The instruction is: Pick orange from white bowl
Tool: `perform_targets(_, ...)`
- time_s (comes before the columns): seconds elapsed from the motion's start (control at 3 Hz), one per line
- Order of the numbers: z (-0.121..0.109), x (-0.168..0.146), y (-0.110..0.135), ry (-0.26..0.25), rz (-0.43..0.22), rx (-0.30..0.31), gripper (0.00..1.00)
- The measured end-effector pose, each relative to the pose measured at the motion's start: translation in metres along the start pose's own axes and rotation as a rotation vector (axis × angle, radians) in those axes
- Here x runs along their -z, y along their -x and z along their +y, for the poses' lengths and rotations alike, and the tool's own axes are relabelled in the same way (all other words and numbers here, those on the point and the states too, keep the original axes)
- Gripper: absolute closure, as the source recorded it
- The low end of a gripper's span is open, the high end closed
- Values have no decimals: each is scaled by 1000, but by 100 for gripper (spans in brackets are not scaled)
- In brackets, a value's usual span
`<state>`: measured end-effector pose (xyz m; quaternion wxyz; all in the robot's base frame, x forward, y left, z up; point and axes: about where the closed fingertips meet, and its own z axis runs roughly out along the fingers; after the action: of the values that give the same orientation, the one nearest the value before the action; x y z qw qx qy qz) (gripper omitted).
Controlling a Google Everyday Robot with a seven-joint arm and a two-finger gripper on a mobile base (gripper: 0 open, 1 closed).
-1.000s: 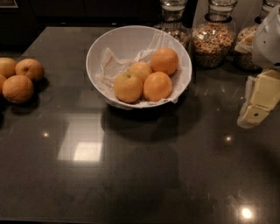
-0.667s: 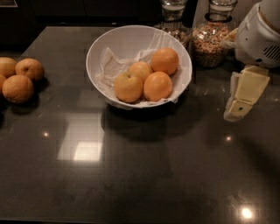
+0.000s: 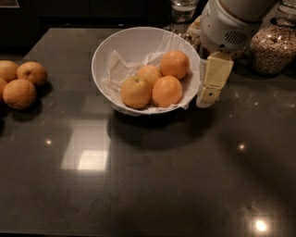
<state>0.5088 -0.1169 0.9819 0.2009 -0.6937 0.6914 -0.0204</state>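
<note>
The white bowl [image 3: 105,53] stands at the back middle of the dark table, lined with crumpled white paper. Several oranges lie in it. The paler yellowish orange [image 3: 136,91] with a small dark stem dimple lies at the front left of the pile. Two deeper-orange ones [image 3: 167,91] [image 3: 175,64] lie to its right, and another [image 3: 149,74] sits behind it. My gripper [image 3: 209,85], cream-coloured under a white wrist, hangs just outside the bowl's right rim, level with it, and holds nothing.
Loose oranges [image 3: 18,93] [image 3: 31,72] lie on the table at the left edge. A glass jar of cereal [image 3: 274,46] stands at the back right, partly behind my arm. A glass [image 3: 183,9] stands behind the bowl.
My gripper has moved left from the table's right side to the bowl's right rim. The bowl and the oranges have not moved.
</note>
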Motion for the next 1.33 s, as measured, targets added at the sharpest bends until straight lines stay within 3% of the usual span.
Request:
perform_targets(0.33, -22, -9, 14, -17, -55, 34, 0)
perform_targets(1.0, -23, -16, 21, -15, -73, 41, 0)
perform_targets(1.33, -30, -29, 36, -4, -90, 81, 0)
